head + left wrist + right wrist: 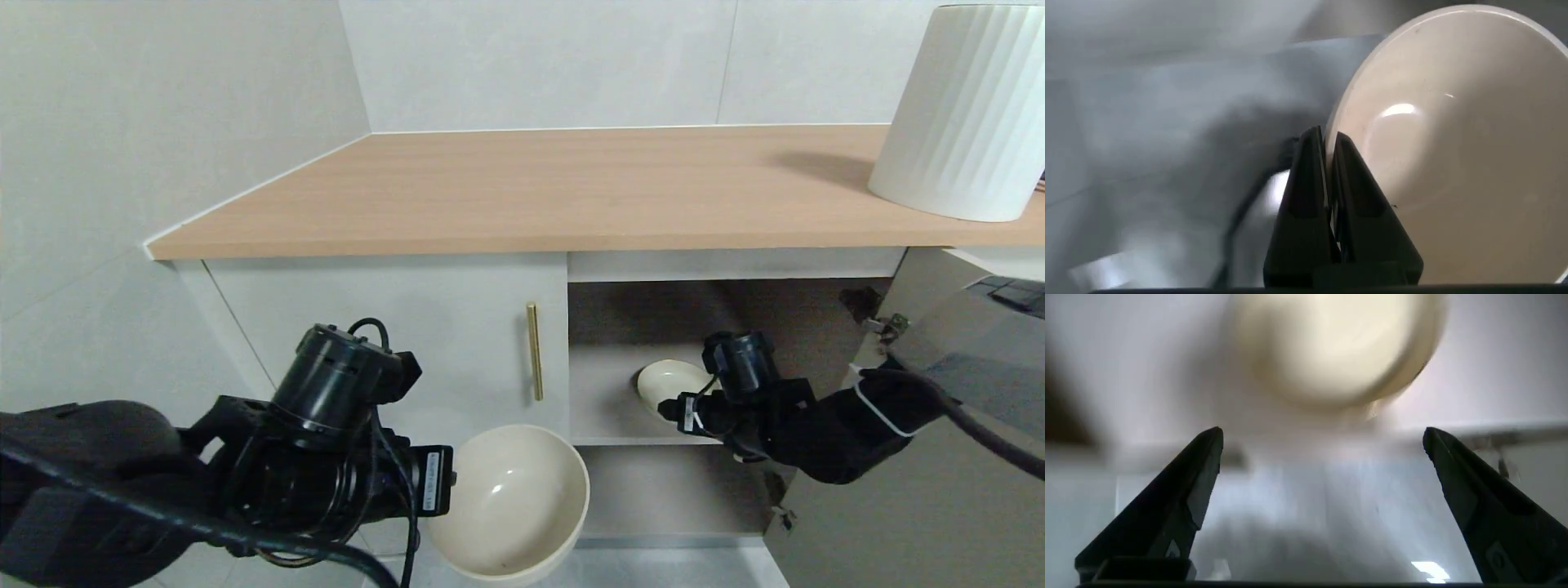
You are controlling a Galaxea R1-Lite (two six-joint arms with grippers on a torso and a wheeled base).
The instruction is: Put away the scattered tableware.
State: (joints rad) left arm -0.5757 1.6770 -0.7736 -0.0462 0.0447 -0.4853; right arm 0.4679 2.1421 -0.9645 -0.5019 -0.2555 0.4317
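The white cabinet [392,327] under a wooden worktop had its one door [898,490] swung open beside the right gripper [678,410], and that arm reached through the opening. Pulled back carelessly, it might have clipped the door or the shelf edge [604,437]. The large cream ceramic bowl [514,506] hung in the air in front of the left gripper [451,482], outside and below the shelf. The fingers were pressed together on its near rim, one inside and one outside. That thin pinch on a single edge looked like the main risk: the bowl's weight sat well beyond the fingertips, so it could have twisted or slipped out on a quick swing, or struck the closed door with its brass bar handle [534,351]. Being round, it had no long axis; its mouth faced up and towards the robot, tilted rather than level. The small cream bowl [665,384] rested on the shelf just ahead of the right gripper, whose fingers were spread wide and apart from it; a nudge forward could have pushed it deeper. Its mouth seemed to face outward and up.
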